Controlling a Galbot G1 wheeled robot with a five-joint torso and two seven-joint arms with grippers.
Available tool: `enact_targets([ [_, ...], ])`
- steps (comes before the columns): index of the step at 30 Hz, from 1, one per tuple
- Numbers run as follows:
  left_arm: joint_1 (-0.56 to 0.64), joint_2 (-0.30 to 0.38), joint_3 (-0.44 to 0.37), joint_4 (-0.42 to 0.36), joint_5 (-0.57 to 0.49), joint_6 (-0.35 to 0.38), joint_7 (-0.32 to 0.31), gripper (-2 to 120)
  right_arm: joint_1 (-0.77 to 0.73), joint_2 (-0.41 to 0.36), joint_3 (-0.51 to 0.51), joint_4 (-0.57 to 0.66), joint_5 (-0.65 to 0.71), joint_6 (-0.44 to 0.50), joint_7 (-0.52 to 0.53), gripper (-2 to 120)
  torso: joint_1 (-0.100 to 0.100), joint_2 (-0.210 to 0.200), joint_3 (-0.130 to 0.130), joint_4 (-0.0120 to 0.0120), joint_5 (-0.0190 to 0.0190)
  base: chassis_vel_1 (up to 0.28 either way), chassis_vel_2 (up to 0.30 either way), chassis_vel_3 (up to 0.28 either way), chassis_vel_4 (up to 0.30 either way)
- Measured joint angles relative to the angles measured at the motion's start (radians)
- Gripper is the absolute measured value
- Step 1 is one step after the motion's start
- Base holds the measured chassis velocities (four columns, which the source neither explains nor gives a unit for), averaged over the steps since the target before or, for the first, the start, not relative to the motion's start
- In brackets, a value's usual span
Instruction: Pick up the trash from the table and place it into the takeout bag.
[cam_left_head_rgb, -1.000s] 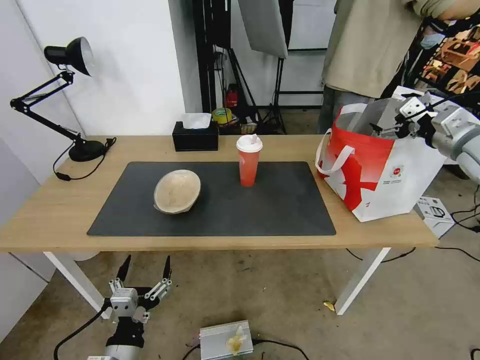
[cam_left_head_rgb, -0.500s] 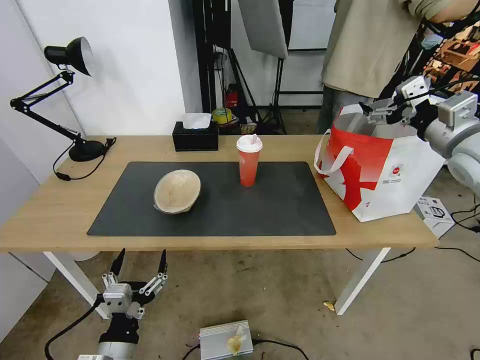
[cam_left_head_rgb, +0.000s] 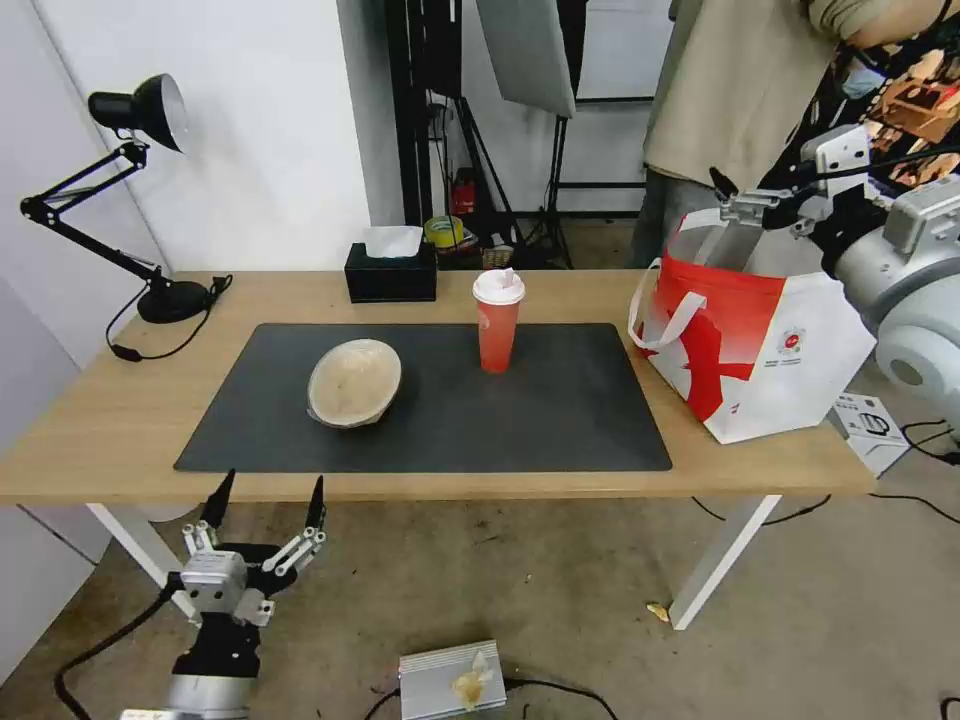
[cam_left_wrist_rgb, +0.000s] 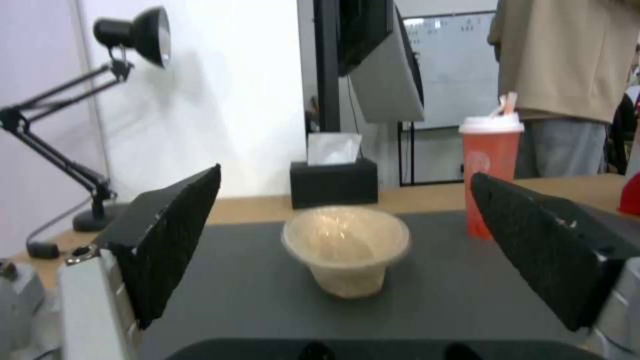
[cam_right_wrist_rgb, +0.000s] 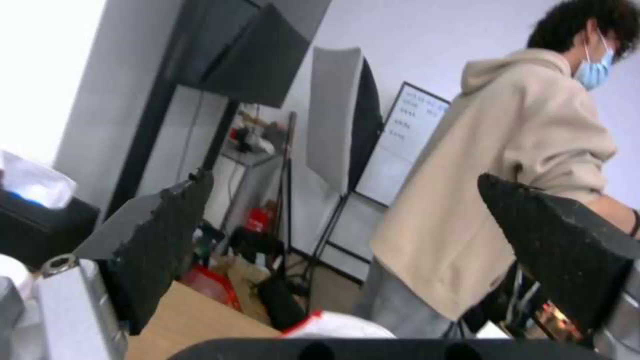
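On the dark mat (cam_left_head_rgb: 560, 420) of the light-wood table (cam_left_head_rgb: 110, 420) lie two pieces of trash: a shallow beige bowl (cam_left_head_rgb: 354, 382) and a tall red cup (cam_left_head_rgb: 498, 322) with a white lid. The red-and-white takeout bag (cam_left_head_rgb: 760, 345) stands open at the table's right end. My right gripper (cam_left_head_rgb: 738, 198) hovers open and empty just above the bag's rim. My left gripper (cam_left_head_rgb: 266, 498) hovers open in front of the table's front edge, left of centre. In the left wrist view, the bowl (cam_left_wrist_rgb: 345, 250) and cup (cam_left_wrist_rgb: 491, 175) sit beyond the spread fingers (cam_left_wrist_rgb: 170, 240).
A black desk lamp (cam_left_head_rgb: 135, 110) stands at the table's back left, and a black tissue box (cam_left_head_rgb: 391, 272) at the back centre. A person stands behind the bag (cam_right_wrist_rgb: 333, 322). A small white box (cam_left_head_rgb: 868, 428) and a silver box (cam_left_head_rgb: 450, 682) lie on the floor.
My right gripper has risen out of the bag's mouth and shifted left above its rim. My left gripper has risen higher in front of the table edge.
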Motion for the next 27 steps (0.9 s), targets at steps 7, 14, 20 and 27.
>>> enact_targets([
  [7, 0.013, 0.004, -0.023, -0.035, -0.001, 0.002, -0.002, 100, -0.041, 0.005, 0.017, 0.102, 0.054, 0.000, 0.039, 100, 0.000, 0.000, 0.000, 0.0002, -0.0001, 0.000, 0.000, 0.000, 0.000],
  [14, -0.005, 0.004, -0.026, -0.057, 0.001, 0.004, -0.024, 100, -0.198, 0.009, 0.085, 0.180, 0.064, 0.023, 0.053, 100, 0.000, 0.000, 0.000, -0.0003, 0.0000, 0.000, 0.000, 0.000, 0.000],
  [20, 0.016, -0.009, -0.049, -0.083, 0.002, 0.007, -0.029, 100, -0.333, 0.049, 0.139, 0.232, 0.031, 0.049, 0.052, 100, 0.000, 0.000, 0.000, -0.0001, 0.0000, 0.000, 0.000, 0.000, 0.000],
  [27, 0.023, -0.019, -0.078, -0.105, 0.001, 0.013, -0.033, 100, -0.557, 0.141, 0.241, 0.281, -0.074, 0.082, 0.040, 100, 0.000, 0.000, 0.000, 0.0000, 0.0000, 0.000, 0.000, 0.000, 0.000],
])
